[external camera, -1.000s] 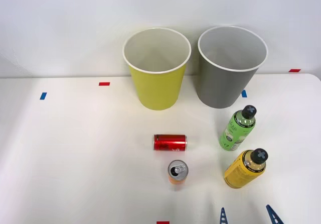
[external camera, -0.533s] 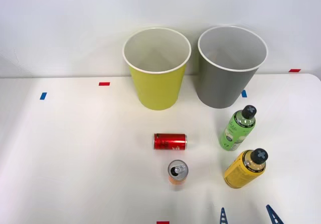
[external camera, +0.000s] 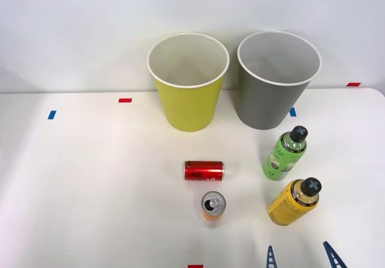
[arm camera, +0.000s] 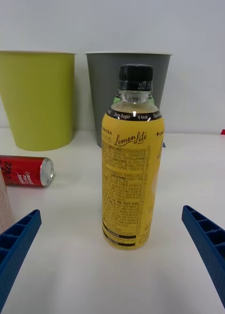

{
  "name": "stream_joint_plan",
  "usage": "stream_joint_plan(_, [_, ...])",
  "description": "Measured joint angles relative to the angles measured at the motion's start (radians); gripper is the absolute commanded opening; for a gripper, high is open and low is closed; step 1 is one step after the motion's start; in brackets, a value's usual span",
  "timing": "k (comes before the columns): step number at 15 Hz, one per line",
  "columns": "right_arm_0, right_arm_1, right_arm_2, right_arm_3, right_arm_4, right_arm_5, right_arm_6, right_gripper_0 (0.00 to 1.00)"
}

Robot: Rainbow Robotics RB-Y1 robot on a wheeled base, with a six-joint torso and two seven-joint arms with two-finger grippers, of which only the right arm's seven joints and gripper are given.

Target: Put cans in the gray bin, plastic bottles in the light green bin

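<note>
The yellow-label bottle [external camera: 293,202] [arm camera: 130,171] stands upright at the table's front right, straight ahead of my right gripper [external camera: 301,257] [arm camera: 112,255], which is open with its blue fingers wide of the bottle and short of it. The green-label bottle [external camera: 284,154] stands upright behind it. A red can [external camera: 204,170] [arm camera: 25,170] lies on its side mid-table. In front of that stands the orange can [external camera: 213,208] [arm camera: 2,201], pull-tab up. At the back are the light green bin [external camera: 189,83] [arm camera: 36,98] and, to its right, the gray bin [external camera: 277,80] [arm camera: 105,93].
The white table [external camera: 90,184] has small red and blue tape marks [external camera: 125,100] along its back and a red one at the front edge. Its left half is open surface. A pale wall rises behind the bins.
My right gripper has risen slightly. Nothing else has moved.
</note>
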Motion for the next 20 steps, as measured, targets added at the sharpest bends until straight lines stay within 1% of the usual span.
stream_joint_plan(4, [-0.024,-0.063,0.008,-0.006,-0.050,-0.037,0.010,1.00])
stream_joint_plan(9, [-0.072,-0.084,0.034,-0.005,-0.111,-0.038,0.029,1.00])
stream_joint_plan(16, [-0.186,-0.077,0.044,0.000,-0.178,0.007,0.042,1.00])
stream_joint_plan(20, [-0.267,-0.051,0.028,0.057,-0.198,0.012,0.048,1.00])
